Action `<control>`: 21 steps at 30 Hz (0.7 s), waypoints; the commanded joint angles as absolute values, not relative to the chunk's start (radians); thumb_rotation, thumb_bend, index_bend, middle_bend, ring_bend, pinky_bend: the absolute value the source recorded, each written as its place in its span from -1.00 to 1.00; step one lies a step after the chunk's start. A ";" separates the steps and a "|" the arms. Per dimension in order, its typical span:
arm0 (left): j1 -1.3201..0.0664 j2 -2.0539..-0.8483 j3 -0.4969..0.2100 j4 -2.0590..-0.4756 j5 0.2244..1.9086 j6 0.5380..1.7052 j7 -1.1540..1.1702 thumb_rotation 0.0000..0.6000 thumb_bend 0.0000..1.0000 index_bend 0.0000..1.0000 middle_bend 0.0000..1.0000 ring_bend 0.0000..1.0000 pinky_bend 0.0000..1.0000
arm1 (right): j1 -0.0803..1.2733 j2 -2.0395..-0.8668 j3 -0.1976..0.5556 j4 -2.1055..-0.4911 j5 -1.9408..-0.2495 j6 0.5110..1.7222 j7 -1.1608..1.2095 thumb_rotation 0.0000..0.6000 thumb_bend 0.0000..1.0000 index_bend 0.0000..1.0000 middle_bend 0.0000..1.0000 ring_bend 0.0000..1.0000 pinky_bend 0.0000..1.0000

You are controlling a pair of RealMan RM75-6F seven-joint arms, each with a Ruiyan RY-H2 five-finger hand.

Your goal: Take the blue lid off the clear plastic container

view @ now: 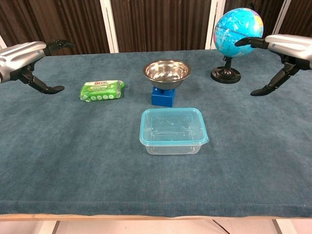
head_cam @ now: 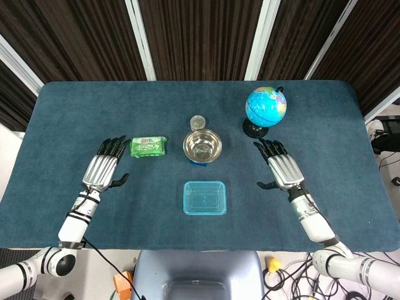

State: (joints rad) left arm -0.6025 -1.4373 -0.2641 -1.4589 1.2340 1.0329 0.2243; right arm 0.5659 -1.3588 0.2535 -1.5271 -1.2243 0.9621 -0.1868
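Note:
A clear plastic container (head_cam: 204, 198) (view: 173, 132) with its blue lid (view: 171, 125) seated on top sits at the table's near middle. My left hand (head_cam: 105, 165) (view: 24, 61) hovers open well to its left, palm down, fingers spread. My right hand (head_cam: 281, 164) (view: 282, 51) hovers open well to its right, likewise holding nothing. Neither hand touches the container.
A steel bowl (head_cam: 202, 145) (view: 166, 71) rests on a blue block (view: 163, 96) just behind the container. A small jar (head_cam: 198, 121) stands farther back. A green packet (head_cam: 149, 147) (view: 101, 90) lies near my left hand. A globe (head_cam: 265, 108) (view: 236, 29) stands behind my right hand.

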 commanded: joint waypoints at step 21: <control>-0.605 -1.380 -0.120 -1.710 1.345 0.905 -0.013 1.00 -0.52 -1.00 -1.00 -1.00 -1.00 | 0.453 -1.121 0.108 -1.679 -1.300 1.053 -0.185 1.00 -0.99 -1.00 -1.00 -1.00 -1.00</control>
